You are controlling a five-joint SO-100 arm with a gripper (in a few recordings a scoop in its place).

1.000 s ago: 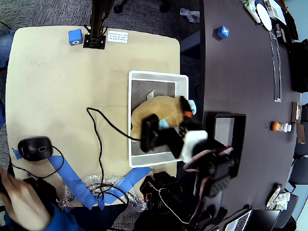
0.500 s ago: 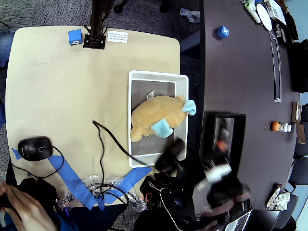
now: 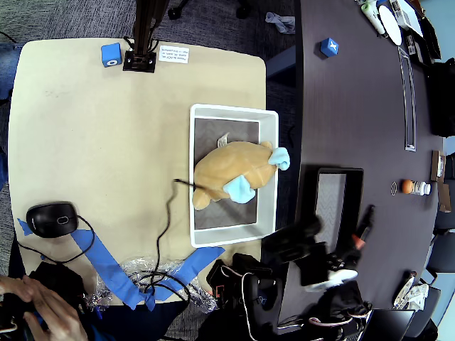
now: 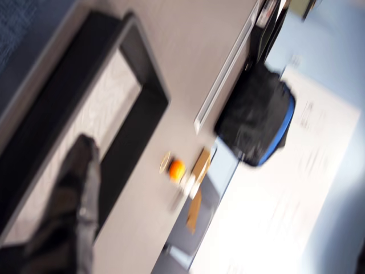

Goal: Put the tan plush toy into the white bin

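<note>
The tan plush toy point(image 3: 231, 172) lies inside the white bin point(image 3: 267, 170), with its light blue paws toward the bin's right wall and a white tag at its upper left. Nothing touches it. My arm is blurred at the lower right of the overhead view, over the dark table. The gripper point(image 3: 362, 229) hovers beside the black tray point(image 3: 311, 186), well away from the bin. In the wrist view one dark finger point(image 4: 77, 211) shows blurred over the black tray point(image 4: 145, 80). Nothing is seen held, and the blur hides how the jaws stand.
A black cable point(image 3: 167, 213) trails across the tan table to the bin's left wall. A mouse point(image 3: 51, 219), blue tape point(image 3: 106, 263) and a person's hands point(image 3: 43, 312) are at lower left. Blue cubes point(image 3: 111, 55) point(image 3: 328, 47) sit at the top. An orange and white bottle lies on the dark table.
The arm has pulled back from above the bin to the lower right, over the dark table. The plush toy was let go and lies still in the bin.
</note>
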